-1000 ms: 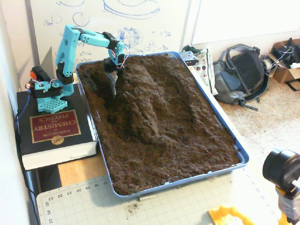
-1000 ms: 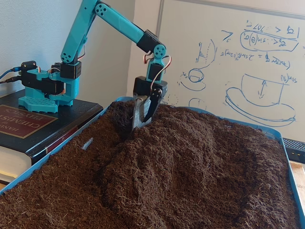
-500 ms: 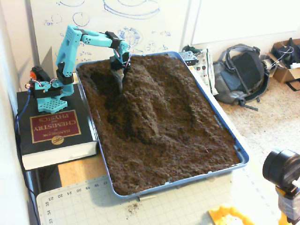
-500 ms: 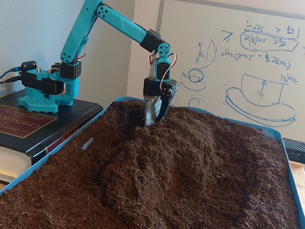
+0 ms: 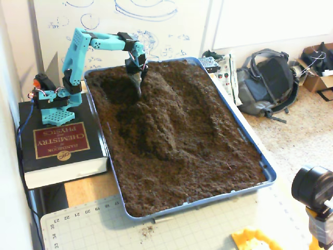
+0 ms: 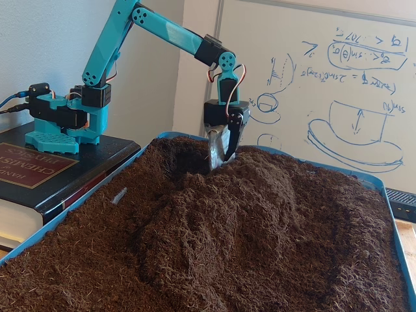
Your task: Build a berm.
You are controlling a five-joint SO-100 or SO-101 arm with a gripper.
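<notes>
Book (image 5: 61, 148) under the arm's base: red cover panel lettered "HANDBOOK OF CHEMISTRY AND PHYSICS", read upside down in a fixed view, with a round gold emblem marked "CRC"; in a fixed view (image 6: 26, 166) only "CHEMIS…" shows. Cutting mat (image 5: 88, 226): ruler numerals 17 to 23 along its edge, plus 33, 34. Whiteboard (image 6: 338, 84): blue handwritten formulas and sketches, only partly legible.

In both fixed views the gripper's (image 5: 138, 89) (image 6: 216, 162) tips are sunk in soil at the berm's (image 5: 164, 112) (image 6: 260, 214) far end, so the jaws' gap cannot be read. In a fixed view the tray (image 6: 71, 211) is cut off at 6 o'clock, the book (image 6: 39, 172) at 9 o'clock.
</notes>
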